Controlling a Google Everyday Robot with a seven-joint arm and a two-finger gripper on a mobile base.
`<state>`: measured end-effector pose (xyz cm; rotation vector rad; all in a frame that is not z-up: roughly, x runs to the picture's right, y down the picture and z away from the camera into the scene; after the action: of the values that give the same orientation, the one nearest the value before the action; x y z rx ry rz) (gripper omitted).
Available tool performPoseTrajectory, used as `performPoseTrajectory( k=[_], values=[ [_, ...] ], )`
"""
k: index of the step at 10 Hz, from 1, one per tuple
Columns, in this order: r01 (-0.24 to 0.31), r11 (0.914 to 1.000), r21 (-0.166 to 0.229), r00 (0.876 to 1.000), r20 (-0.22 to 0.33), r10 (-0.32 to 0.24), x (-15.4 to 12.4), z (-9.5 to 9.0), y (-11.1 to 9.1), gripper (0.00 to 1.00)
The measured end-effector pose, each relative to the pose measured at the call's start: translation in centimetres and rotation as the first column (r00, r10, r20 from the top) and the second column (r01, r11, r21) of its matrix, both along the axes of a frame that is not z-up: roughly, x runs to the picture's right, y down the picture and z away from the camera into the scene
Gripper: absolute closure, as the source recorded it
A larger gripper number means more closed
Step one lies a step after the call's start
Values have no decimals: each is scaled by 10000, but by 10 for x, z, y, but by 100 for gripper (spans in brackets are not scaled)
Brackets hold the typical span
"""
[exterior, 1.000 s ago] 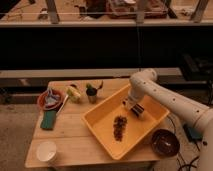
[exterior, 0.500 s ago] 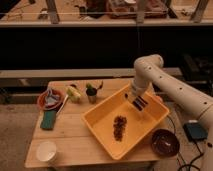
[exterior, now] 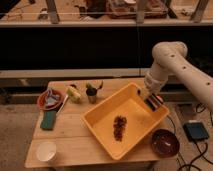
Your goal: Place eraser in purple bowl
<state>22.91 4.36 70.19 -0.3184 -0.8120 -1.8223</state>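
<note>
My gripper hangs over the right rim of the yellow tray and is shut on the eraser, a small dark block with pale stripes, held above the tray's right corner. The purple bowl is round, glossy and dark. It sits on the table's front right corner, below and slightly right of the gripper, and nothing shows inside it.
A brown lumpy cluster lies in the tray. At the left stand an orange-red dish, a teal-green block and a white cup. A yellow item and a small green plant stand behind the tray.
The arm has lifted and swung to the right, carrying the eraser from over the tray's inside to above its right rim, nearer the purple bowl.
</note>
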Motion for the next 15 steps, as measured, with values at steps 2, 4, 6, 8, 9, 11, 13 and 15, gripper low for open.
performPoseTrajectory(
  k=[2, 4, 6, 8, 9, 11, 13, 15],
  values=[
    [-703, 9968, -388, 9955, -668, 676, 19, -12, 17, 100],
    [-1221, 9901, -687, 9854, -1276, 1127, 29, -23, 34, 100],
    [-1401, 9876, -713, 9811, -1446, 1288, 28, -25, 39, 100],
    [-1399, 9878, -690, 9813, -1430, 1290, 27, -24, 38, 100],
    [-1402, 9877, -689, 9812, -1432, 1293, 27, -24, 38, 100],
    [-1697, 9825, -765, 9734, -1686, 1550, 30, -19, 39, 100],
    [-2797, 9597, -282, 9271, -2678, 2623, 45, -25, 40, 100],
    [-3515, 9361, 159, 8809, -3329, 3364, 58, -50, 48, 100]
  ],
)
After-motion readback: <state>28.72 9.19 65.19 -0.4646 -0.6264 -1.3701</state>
